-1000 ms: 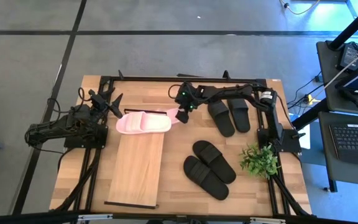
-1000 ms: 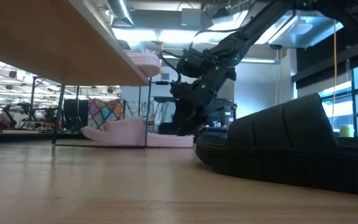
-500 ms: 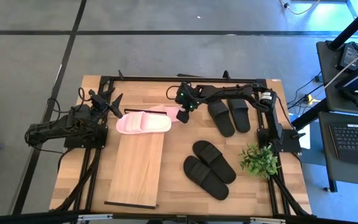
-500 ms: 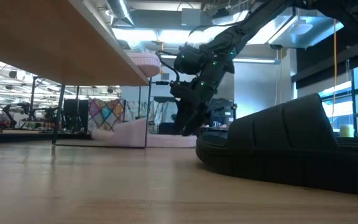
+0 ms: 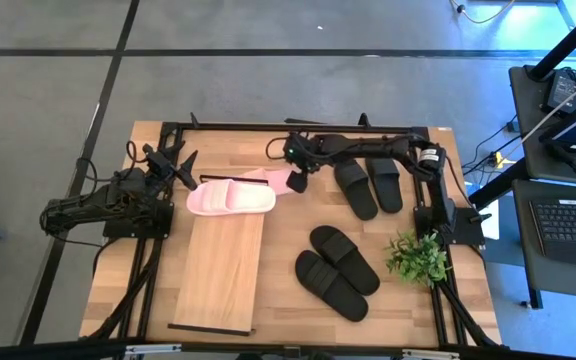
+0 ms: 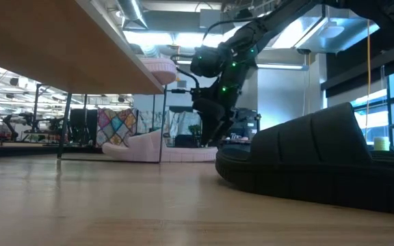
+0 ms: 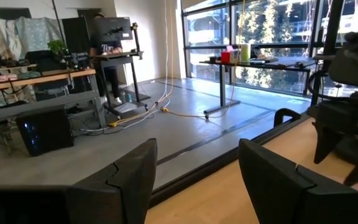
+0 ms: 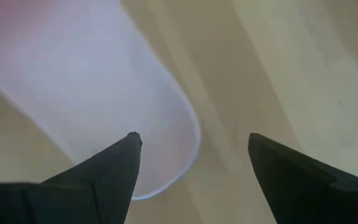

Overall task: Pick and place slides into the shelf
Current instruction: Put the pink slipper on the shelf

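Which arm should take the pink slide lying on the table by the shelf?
Right. The right gripper hangs open just above that pink slide, its end between the fingers. The left gripper sits back at the table's left edge.

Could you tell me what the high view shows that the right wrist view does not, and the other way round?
Only the high view shows the whole layout: the shelf, a pink slide on its top, two black pairs, the plant and the waiting left gripper at the table's left edge. Only the right wrist view shows the right gripper's open fingers close up, apart, with nothing between them, above the second pink slide's rounded end. Both show that slide lying on the table.
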`<move>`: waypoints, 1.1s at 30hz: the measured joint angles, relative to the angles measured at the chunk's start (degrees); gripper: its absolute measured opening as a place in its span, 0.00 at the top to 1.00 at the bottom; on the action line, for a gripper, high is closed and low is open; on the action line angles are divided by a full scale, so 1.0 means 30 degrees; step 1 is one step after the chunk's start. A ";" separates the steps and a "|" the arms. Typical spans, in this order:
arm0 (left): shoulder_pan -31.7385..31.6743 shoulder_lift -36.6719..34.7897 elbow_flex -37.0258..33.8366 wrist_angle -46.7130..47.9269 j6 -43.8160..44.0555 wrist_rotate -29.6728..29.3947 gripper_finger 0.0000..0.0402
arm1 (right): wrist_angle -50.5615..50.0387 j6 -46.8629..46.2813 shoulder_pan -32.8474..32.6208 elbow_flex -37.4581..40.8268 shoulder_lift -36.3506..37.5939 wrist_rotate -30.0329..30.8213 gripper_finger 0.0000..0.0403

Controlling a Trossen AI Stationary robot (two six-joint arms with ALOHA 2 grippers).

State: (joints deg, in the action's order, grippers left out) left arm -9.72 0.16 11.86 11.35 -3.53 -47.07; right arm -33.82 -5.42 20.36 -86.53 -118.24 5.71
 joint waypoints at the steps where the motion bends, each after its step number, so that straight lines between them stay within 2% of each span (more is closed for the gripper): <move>1: 0.0000 0.0000 0.0000 0.0010 -0.0004 0.0000 0.46 | -0.0022 -0.0413 0.0133 0.0004 0.0000 -0.0014 0.27; 7: 0.0000 0.0000 0.0000 0.0016 -0.0007 0.0000 0.46 | -0.0063 -0.2399 0.1019 -0.0004 0.0000 -0.2597 0.27; 17: 0.0000 0.0000 0.0000 0.0068 -0.0007 0.0007 0.46 | 0.0707 -0.3242 0.1205 0.1068 -0.0092 -0.3568 0.27; 23: 0.0000 0.0000 0.0000 0.0068 0.0000 0.0004 0.46 | 0.1527 -0.5167 0.1159 0.1770 -0.0117 -0.4282 0.27; 26: 0.0000 0.0000 0.0000 0.0068 0.0000 0.0001 0.46 | 0.1941 -0.5618 0.1159 0.1840 -0.0117 -0.5357 0.27; 33: 0.0002 0.0000 0.0000 0.0068 0.0006 0.0007 0.46 | 0.2601 -0.6130 0.1159 0.1818 -0.0531 -0.5681 0.27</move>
State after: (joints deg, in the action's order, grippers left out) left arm -9.71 0.16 11.86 11.55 -3.51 -47.05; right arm -26.02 -23.81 23.83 -81.08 -119.83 -11.33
